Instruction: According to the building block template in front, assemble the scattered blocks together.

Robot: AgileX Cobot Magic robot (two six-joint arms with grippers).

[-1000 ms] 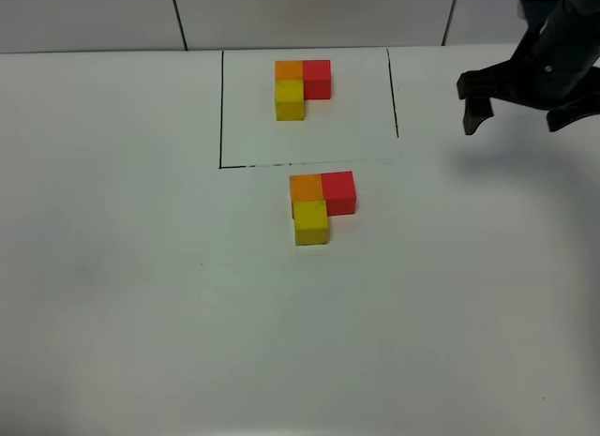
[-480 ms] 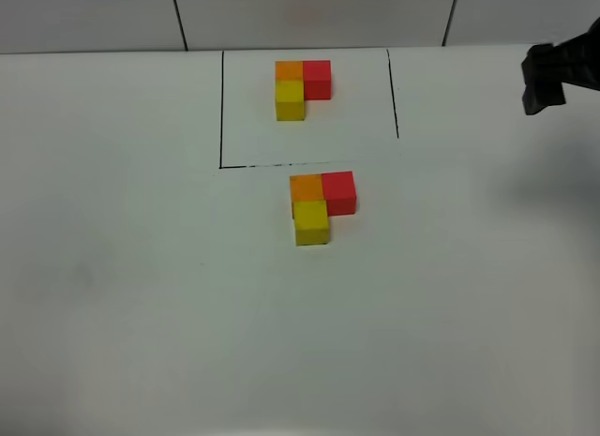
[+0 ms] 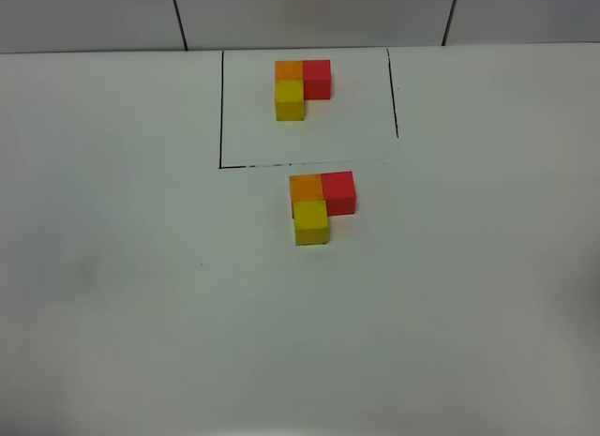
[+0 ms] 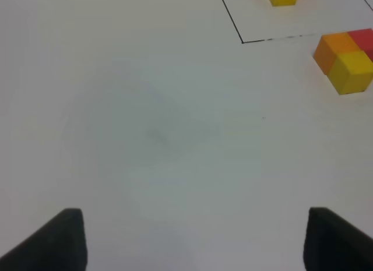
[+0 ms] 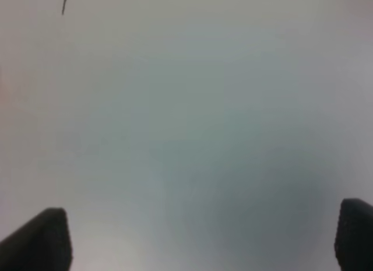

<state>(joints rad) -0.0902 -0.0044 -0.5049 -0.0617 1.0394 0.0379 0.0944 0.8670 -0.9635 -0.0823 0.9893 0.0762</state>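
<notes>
The building block template (image 3: 302,84) is an L of orange, red and yellow cubes inside the black drawn lines at the back of the table. In front of it the orange block (image 3: 306,187), the red block (image 3: 338,190) and the yellow block (image 3: 311,221) sit joined in the same L shape. In the left wrist view they show as orange (image 4: 330,46), red (image 4: 363,39) and yellow (image 4: 352,72). My left gripper (image 4: 195,239) is open and empty over bare table, away from the blocks. My right gripper (image 5: 204,239) is open and empty over bare table. Neither gripper shows in the exterior view.
The black frame line (image 3: 220,108) marks the template area on the white table (image 3: 141,267). A grey wall with dark seams (image 3: 178,14) runs behind the table's far edge.
My right arm has drawn back to the right and left the exterior view. The blocks have not moved.
</notes>
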